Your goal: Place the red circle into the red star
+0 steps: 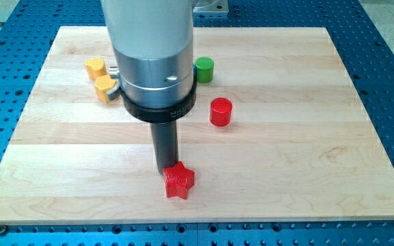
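The red circle (220, 111) is a short red cylinder standing on the wooden board right of the board's middle. The red star (178, 181) lies near the board's bottom edge, below and left of the circle. My tip (165, 169) is the lower end of the dark rod; it sits just above and left of the red star, touching or almost touching it. The red circle is well apart from the star, up and to the right of my tip.
Two yellow blocks (96, 67) (105, 87) sit at the upper left beside the arm's metal body. A green cylinder (204, 70) stands above the red circle. The wooden board (320, 137) rests on a blue perforated table.
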You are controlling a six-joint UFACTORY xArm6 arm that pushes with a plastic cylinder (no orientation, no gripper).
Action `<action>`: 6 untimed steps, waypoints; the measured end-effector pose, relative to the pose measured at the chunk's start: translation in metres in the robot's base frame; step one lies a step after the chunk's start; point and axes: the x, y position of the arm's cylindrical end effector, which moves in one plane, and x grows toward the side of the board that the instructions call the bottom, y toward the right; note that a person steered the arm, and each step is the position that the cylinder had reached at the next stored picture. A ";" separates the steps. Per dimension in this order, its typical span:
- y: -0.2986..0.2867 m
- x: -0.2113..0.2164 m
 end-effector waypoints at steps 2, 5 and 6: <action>0.114 -0.011; 0.133 -0.080; 0.128 -0.091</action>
